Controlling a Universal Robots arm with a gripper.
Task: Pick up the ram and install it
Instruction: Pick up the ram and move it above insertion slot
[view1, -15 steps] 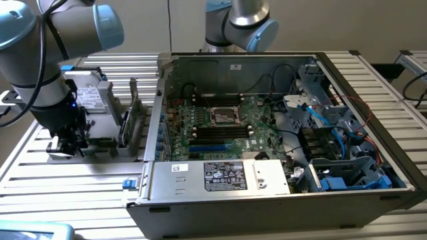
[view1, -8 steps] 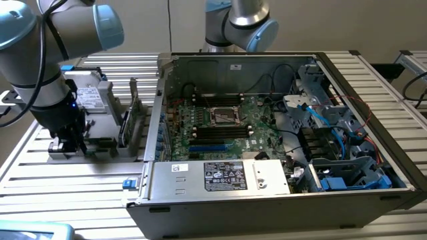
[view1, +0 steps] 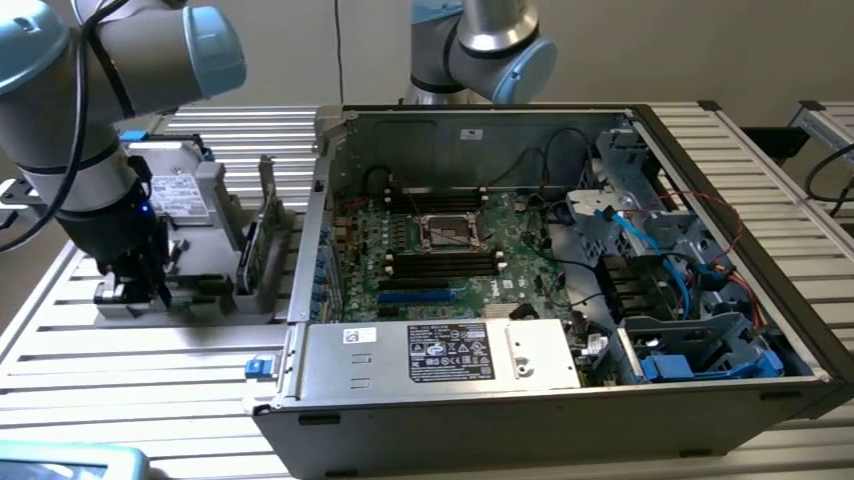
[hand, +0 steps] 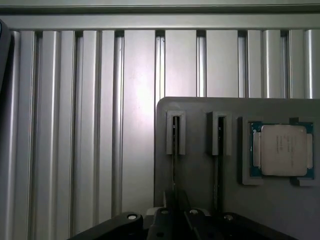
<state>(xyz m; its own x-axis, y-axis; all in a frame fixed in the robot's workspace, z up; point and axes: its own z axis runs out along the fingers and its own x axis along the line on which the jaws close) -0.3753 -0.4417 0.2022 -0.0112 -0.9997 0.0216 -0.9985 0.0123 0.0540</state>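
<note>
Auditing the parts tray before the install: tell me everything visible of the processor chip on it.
The processor chip is a square package: a dull silver metal lid with faint print, over a green board whose edge shows around the lid. It lies flat, lid up, seated in a raised grey pocket of the grey tray, next to two upright slotted holders. Only the pocket touches it; nothing rests on it.
</note>
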